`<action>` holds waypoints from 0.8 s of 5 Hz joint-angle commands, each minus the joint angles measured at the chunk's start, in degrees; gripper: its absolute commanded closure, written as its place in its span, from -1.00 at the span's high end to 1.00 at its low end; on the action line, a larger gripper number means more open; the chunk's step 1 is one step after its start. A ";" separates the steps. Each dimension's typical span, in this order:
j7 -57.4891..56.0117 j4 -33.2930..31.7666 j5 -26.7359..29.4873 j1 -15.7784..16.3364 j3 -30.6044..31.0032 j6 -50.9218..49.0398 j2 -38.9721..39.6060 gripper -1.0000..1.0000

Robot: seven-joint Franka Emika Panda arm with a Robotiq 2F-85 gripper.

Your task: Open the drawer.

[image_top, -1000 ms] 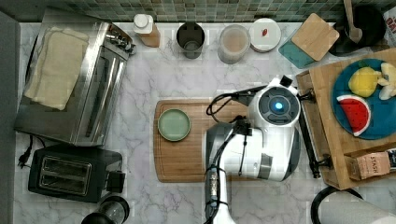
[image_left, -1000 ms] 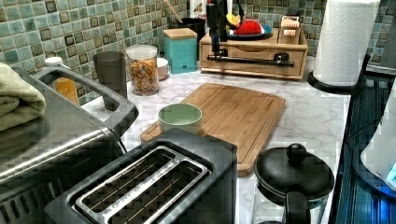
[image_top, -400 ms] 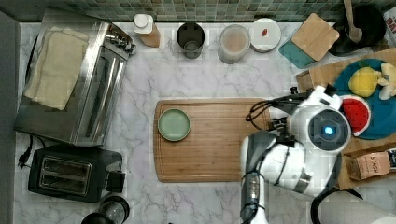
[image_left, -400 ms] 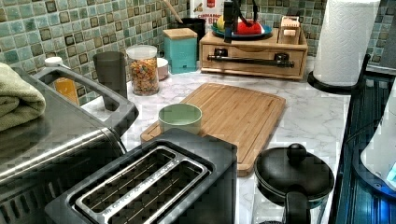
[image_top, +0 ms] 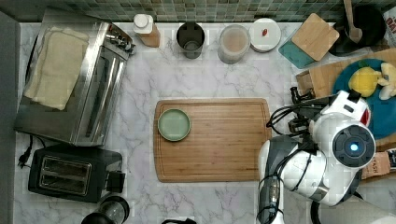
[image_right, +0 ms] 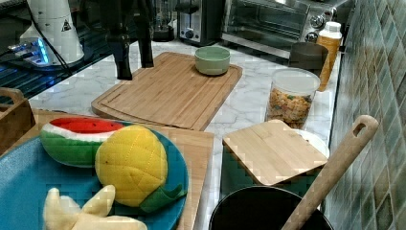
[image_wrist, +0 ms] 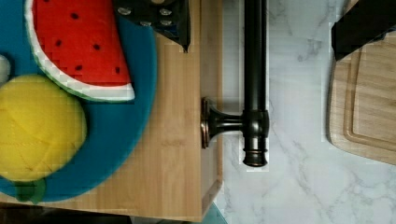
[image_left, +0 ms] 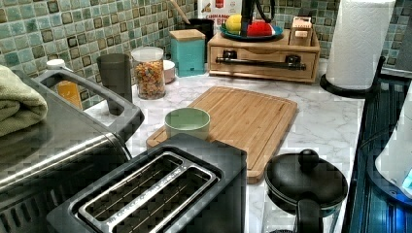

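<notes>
The drawer (image_left: 265, 59) sits shut by the worktop's back wall, under a blue plate (image_wrist: 116, 130). The gripper (image_right: 129, 60) hangs open above the black handle (image_wrist: 255, 84), holding nothing. Grabbing and pulling are still left.

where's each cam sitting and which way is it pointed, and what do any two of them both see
Top view: overhead, straight down on the counter; white arm at the top view's right.
Left view: low behind the toaster, facing the drawer; dark arm part above it.
Right view: by the blue plate, facing back to the toaster oven; gripper fingers hang apart.
Wrist view: down on the drawer's handle, fingers either side.
Shared: cutting board and green bowl in the first three.
</notes>
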 commanded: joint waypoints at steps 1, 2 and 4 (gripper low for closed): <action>1.91 -8.00 -0.01 -0.07 -0.55 3.27 -2.48 1.00; 0.38 -9.86 1.56 -0.24 -0.81 6.09 -1.97 1.00; 5.14 -8.61 -5.75 -1.53 -2.72 7.37 -0.01 1.00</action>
